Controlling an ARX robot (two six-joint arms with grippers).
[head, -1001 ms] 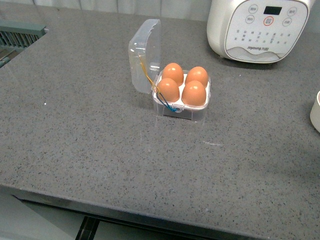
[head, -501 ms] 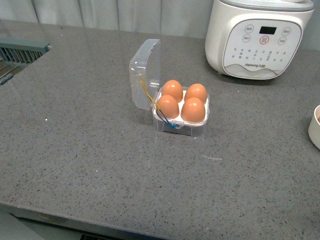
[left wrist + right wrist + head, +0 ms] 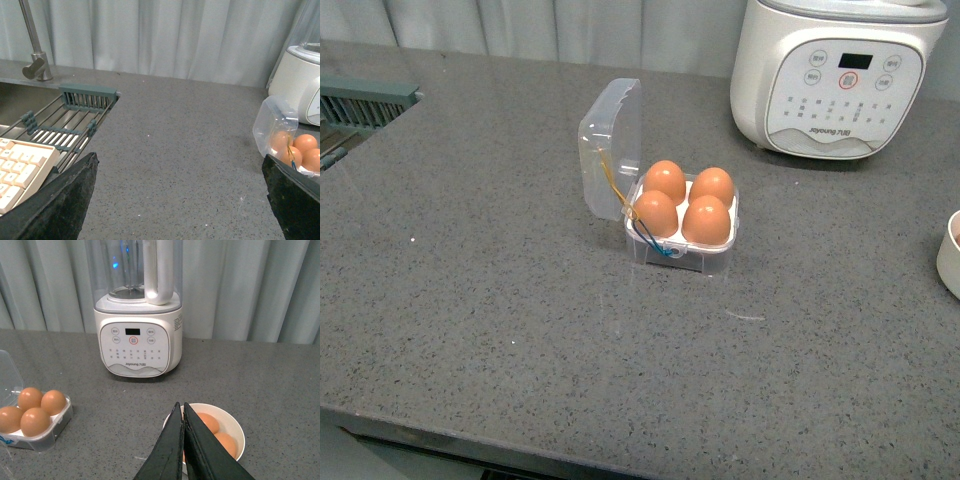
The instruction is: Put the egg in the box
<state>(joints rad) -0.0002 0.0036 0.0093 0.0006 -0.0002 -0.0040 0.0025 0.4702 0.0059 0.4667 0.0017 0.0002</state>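
The box (image 3: 686,247) stands mid-counter, its clear lid (image 3: 612,140) upright on the left side. Several alike brown eggs fill its cells, one being the egg (image 3: 656,212) nearest the cords; I cannot tell them apart. The box also shows in the left wrist view (image 3: 278,121) and the right wrist view (image 3: 51,432). My left gripper (image 3: 178,157) is open over bare counter, left of the box, with nothing between its fingers (image 3: 62,202). My right gripper (image 3: 181,406) is shut and empty, above a white bowl (image 3: 236,429). Neither gripper shows in the front view.
The white bowl (image 3: 951,256) at the right edge holds at least three more brown eggs (image 3: 207,422). A white blender (image 3: 838,80) stands at the back right. A sink with a green rack (image 3: 88,97), a tap (image 3: 36,66) and a cream keypad (image 3: 19,170) lies far left.
The front view shifted a little between one second and half a second ago. The box and its eggs have stayed put since.
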